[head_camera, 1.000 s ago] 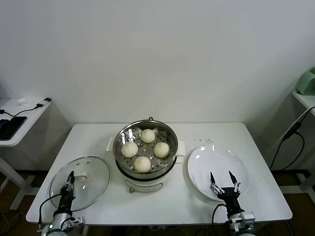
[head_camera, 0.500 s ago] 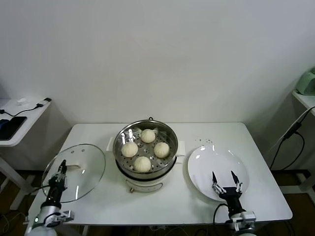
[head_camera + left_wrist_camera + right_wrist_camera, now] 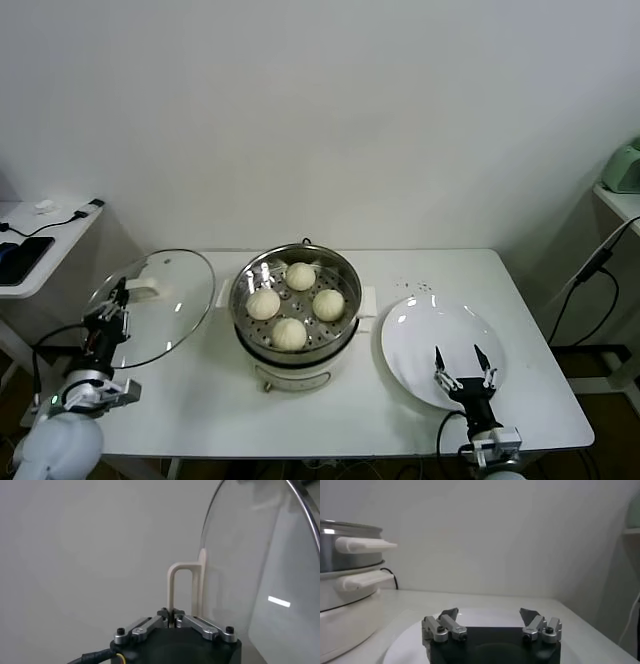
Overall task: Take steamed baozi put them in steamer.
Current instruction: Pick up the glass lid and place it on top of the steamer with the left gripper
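Head view: four baozi (image 3: 296,304) sit on the perforated tray inside the steamer (image 3: 297,340) at mid-bench (image 3: 400,420). The left gripper (image 3: 107,322) holds the glass lid (image 3: 152,308) tilted up off the bench, left of the steamer. The right gripper (image 3: 462,372) hangs over the bare plate (image 3: 440,330), jaws spread.

Left wrist view: the left gripper's (image 3: 174,622) jaws are clamped on the lid's (image 3: 260,570) cream handle (image 3: 186,590), a thin pinch at its very end.

Right wrist view: the right gripper (image 3: 490,622) is empty above the plate (image 3: 485,615), with the steamer (image 3: 345,560) off to one side.

Risk: the heavy lid could swing or slip in that narrow pinch, striking the steamer rim or dropping onto the baozi.
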Robot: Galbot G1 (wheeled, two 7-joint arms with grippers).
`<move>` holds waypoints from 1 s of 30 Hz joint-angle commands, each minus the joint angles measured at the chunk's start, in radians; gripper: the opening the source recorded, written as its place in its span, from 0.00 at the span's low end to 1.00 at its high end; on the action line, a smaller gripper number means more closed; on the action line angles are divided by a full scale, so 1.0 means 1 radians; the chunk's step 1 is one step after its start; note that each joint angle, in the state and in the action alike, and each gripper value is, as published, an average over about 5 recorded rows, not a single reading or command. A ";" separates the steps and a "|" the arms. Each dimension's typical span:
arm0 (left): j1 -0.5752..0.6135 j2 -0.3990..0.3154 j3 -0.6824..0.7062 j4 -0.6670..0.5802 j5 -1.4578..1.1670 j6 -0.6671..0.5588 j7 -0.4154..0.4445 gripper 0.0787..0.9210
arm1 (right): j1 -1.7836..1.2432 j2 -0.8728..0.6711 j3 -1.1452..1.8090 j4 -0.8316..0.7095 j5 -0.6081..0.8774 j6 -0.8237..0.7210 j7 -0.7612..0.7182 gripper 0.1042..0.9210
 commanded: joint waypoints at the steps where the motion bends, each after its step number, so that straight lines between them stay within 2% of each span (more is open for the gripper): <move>1: -0.127 -0.017 0.289 -0.249 0.219 0.366 0.210 0.07 | 0.000 0.001 0.000 -0.003 -0.010 0.008 0.000 0.88; 8: -0.218 -0.091 0.525 -0.237 0.382 0.477 0.282 0.07 | -0.004 0.002 -0.001 0.003 -0.013 0.012 0.000 0.88; 13: -0.271 -0.160 0.634 -0.193 0.452 0.509 0.306 0.07 | -0.009 0.005 0.000 -0.001 -0.011 0.019 0.001 0.88; 22: -0.335 -0.297 0.750 -0.073 0.558 0.533 0.305 0.07 | -0.014 0.005 0.004 -0.008 -0.009 0.036 0.007 0.88; 30: -0.364 -0.369 0.779 0.037 0.608 0.530 0.261 0.07 | -0.022 0.005 0.013 -0.009 -0.005 0.049 0.015 0.88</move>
